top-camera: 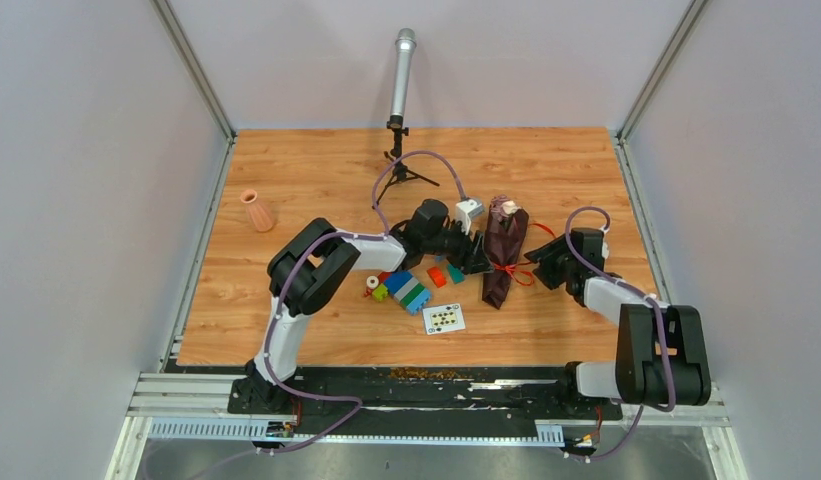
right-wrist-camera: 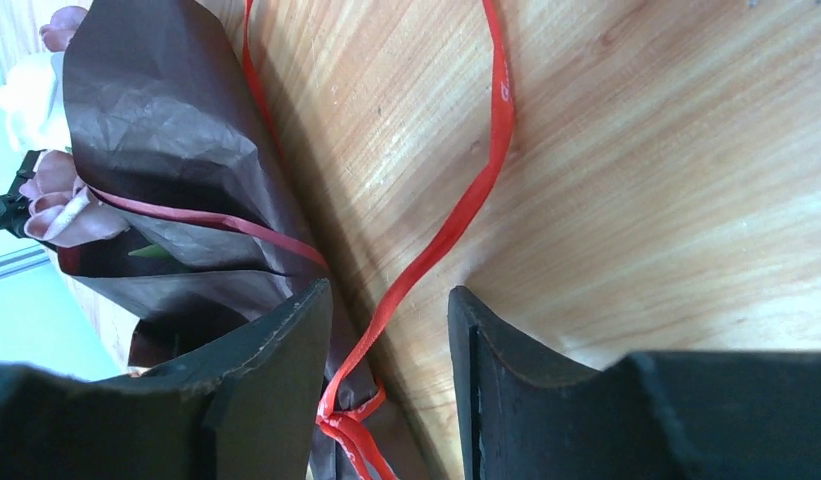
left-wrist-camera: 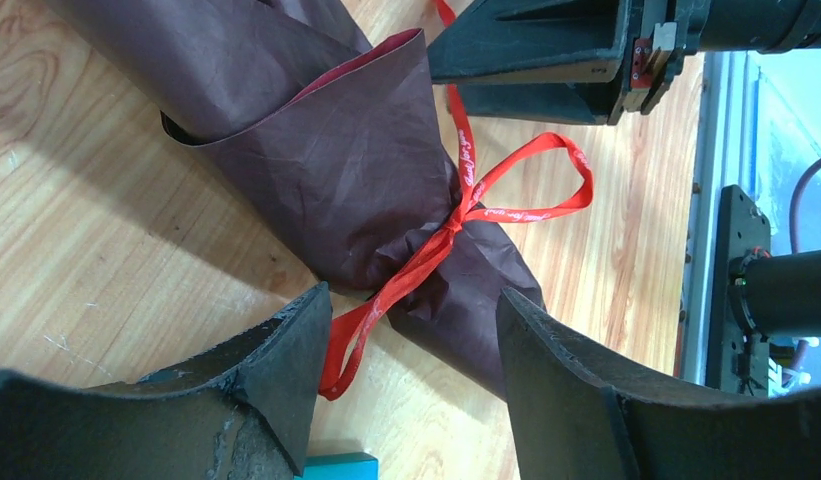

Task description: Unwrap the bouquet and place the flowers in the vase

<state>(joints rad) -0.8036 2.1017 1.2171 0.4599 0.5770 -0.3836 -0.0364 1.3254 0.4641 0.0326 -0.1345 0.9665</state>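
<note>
Maroon bouquet (top-camera: 504, 252) lies on tabletop (top-camera: 316, 170), ribbon (left-wrist-camera: 473, 196) still knotted, flowers (right-wrist-camera: 61, 195) inside, vase (top-camera: 256, 210) far left without flowers; left jaws and right jaws both stand part-open astride ribbon strands, gripping nothing, so unwrapping looks barely begun.

A wooden table (top-camera: 286, 180) with a light orange-brown grain fills the middle of the space, and plain pale grey walls (top-camera: 86, 150) stand at its left, back and right sides. Thin metal posts (top-camera: 191, 65) rise at the two back corners, and a metal rail (top-camera: 186, 395) runs along the near edge. The light is even and soft, with only weak shadows on the wood.
</note>
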